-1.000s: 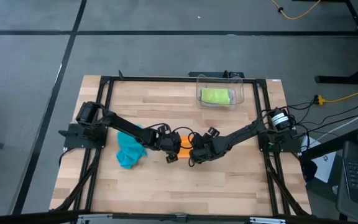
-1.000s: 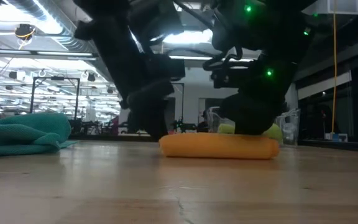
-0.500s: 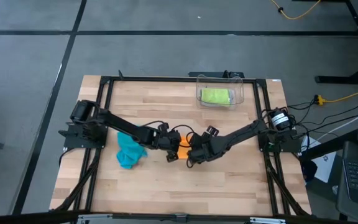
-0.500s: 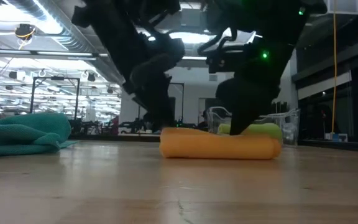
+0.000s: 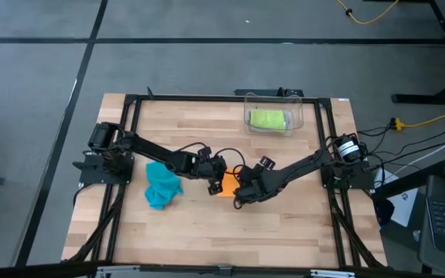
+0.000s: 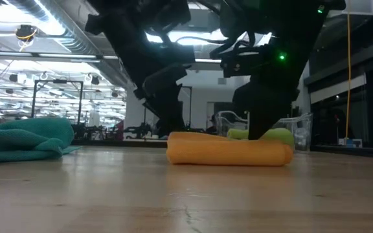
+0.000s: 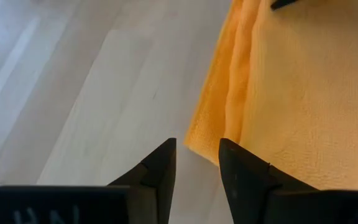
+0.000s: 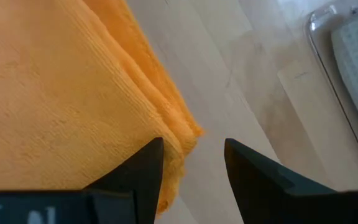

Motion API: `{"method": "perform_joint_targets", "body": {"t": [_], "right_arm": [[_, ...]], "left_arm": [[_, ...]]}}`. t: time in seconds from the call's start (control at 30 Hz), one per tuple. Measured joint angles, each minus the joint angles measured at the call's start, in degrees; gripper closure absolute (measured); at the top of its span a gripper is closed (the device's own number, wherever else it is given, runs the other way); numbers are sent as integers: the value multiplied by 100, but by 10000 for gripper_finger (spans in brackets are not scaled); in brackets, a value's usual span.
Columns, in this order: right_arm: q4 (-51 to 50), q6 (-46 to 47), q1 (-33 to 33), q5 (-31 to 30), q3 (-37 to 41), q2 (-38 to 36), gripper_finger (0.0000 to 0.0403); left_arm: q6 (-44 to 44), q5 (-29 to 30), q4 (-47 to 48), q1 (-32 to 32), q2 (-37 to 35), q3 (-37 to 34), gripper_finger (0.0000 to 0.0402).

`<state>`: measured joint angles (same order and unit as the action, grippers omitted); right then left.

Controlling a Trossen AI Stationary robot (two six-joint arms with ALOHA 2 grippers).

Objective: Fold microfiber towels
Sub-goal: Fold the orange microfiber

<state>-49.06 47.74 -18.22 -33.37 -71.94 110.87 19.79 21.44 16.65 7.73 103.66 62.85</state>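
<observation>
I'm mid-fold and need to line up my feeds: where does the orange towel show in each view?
High view: orange towel at table centre, mostly hidden between the two grippers.
Low view: folded slab lying flat at mid-picture.
Left wrist view: fills the right half, a corner just beyond the fingertips.
Right wrist view: fills the left half, a corner by the fingertips.
Shared landmark: the clear bin holding the green towel, also seen in the low and right wrist views.

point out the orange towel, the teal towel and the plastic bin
orange towel (image 6: 228, 153): low view, middle of its folded front edge
teal towel (image 5: 161, 185): high view, centre of the crumpled heap
plastic bin (image 5: 298, 113): high view, its clear right wall
</observation>
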Motion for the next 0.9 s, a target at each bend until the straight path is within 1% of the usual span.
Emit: {"method": "perform_joint_targets", "body": {"t": [0.13,0.33,0.53,0.67,0.77,0.9], "right_arm": [[-309,260,0,0,-2,-4,228],[-1228,1046,0,-43,-2,-7,228],[-1292,1077,-2,-186,-2,-7,228],[-1709,1480,-2,-259,-4,-7,228],[-2131,1935,2,-159,-3,-7,228],[-2160,1953,11,119,-4,-7,228]], "left_arm": [[0,10,-7,-1,0,0,288],[2,28,-5,-1,0,0,288],[4,30,-3,-1,0,0,288],[7,32,-3,-1,0,0,288],[7,32,-3,-1,0,0,288],[11,39,-3,-1,0,0,288]]}}
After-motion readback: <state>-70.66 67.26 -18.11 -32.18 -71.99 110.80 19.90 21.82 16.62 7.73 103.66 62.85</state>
